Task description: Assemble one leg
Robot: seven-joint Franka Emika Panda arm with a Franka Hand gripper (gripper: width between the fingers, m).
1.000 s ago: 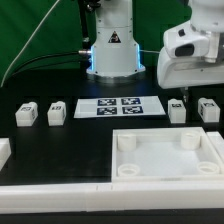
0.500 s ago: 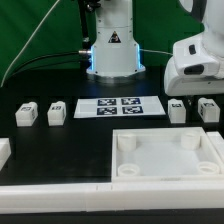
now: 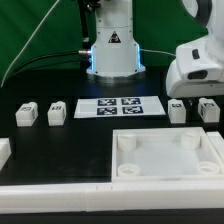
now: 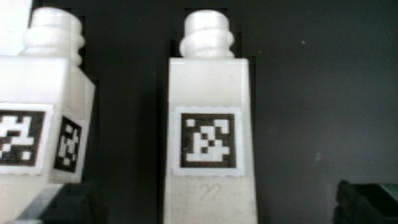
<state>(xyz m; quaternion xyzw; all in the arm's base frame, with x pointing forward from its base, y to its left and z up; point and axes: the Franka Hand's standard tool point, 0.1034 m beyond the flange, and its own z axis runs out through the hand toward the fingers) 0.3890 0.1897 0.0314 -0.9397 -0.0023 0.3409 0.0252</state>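
White plastic leg [image 4: 214, 130] lies near the desk [image 3: 90, 138] edge on the exterior view's right, centred under the released, empty gripper [image 4: 210, 205]. Hazard: the neighbouring leg [image 4: 43, 110] lies just beside it, so a lowered finger could strike and displace it.

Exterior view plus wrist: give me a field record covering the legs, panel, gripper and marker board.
left leg pair: loose on table, side by side
right leg pair: loose on table, arm above them
centred leg: lies between the fingertips, not gripped
gripper: open, one fingertip on each side of the centred leg
panel: no leg attached
marker board: flat, between the two pairs
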